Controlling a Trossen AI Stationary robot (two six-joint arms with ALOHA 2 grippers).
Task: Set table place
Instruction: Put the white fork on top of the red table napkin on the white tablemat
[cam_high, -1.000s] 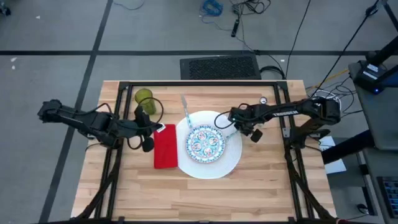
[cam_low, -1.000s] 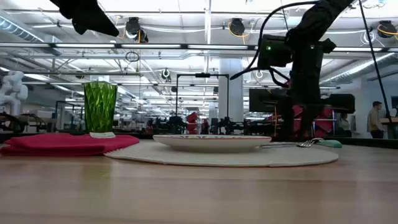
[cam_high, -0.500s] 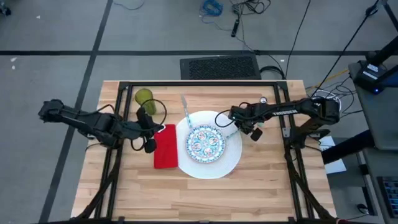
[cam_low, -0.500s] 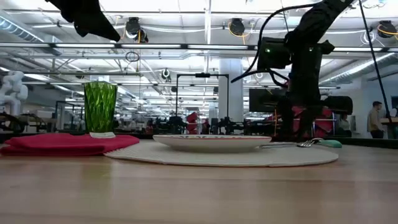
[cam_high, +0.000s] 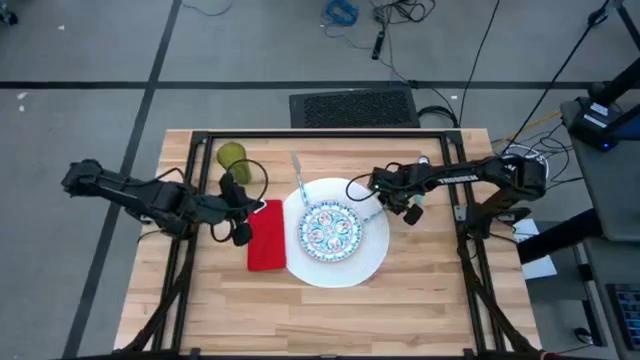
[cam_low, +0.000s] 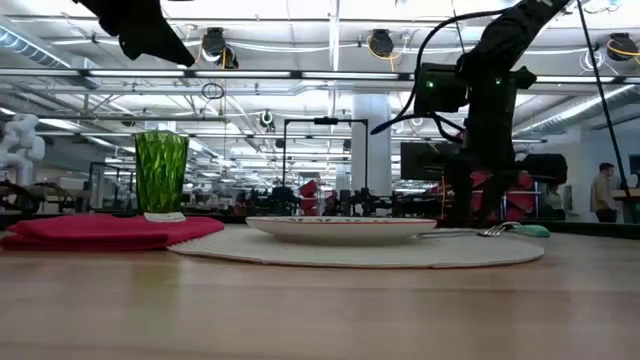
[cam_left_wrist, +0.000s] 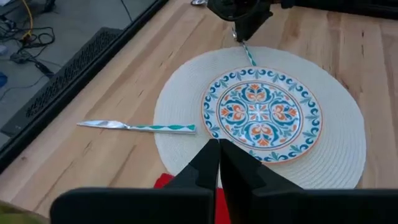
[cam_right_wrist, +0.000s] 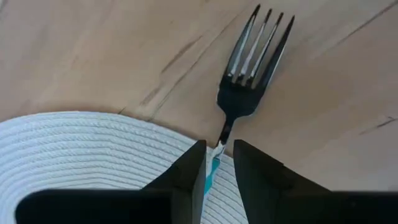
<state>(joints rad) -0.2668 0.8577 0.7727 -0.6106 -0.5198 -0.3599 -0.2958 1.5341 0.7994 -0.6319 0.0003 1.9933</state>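
Observation:
A white woven round mat (cam_high: 370, 255) lies mid-table with a blue-patterned plate (cam_high: 328, 230) on it. A red napkin (cam_high: 266, 238) lies flat against the mat's left edge, and a green tumbler (cam_high: 231, 157) stands at the far left. The fork (cam_right_wrist: 252, 62) lies at the mat's far right edge, tines on the wood. My right gripper (cam_right_wrist: 219, 146) stands over it, open a little around its handle. My left gripper (cam_left_wrist: 219, 149) hangs shut and empty, high above the napkin's left edge (cam_high: 250, 208). My right gripper has the fork's teal-striped handle (cam_right_wrist: 216, 167) between its two fingers, just behind the neck. The fingers come from above and lie across the handle. The fork's head rests on the table and its handle end (cam_left_wrist: 247, 53) lies on the mat, pointing toward the plate.
A second teal-handled utensil (cam_high: 297, 172) lies on the wood beyond the mat's far edge. A small silver thing (cam_high: 423, 160) shows by the right arm near the far edge. Bare wood stretches along the table's near side (cam_high: 330, 320). A black frame (cam_high: 320, 135) rims the table.
My right arm's wrist has drifted slightly toward the table's far edge, with the fingers staying over the fork at the mat's edge. The plate, napkin and tumbler have kept their places.

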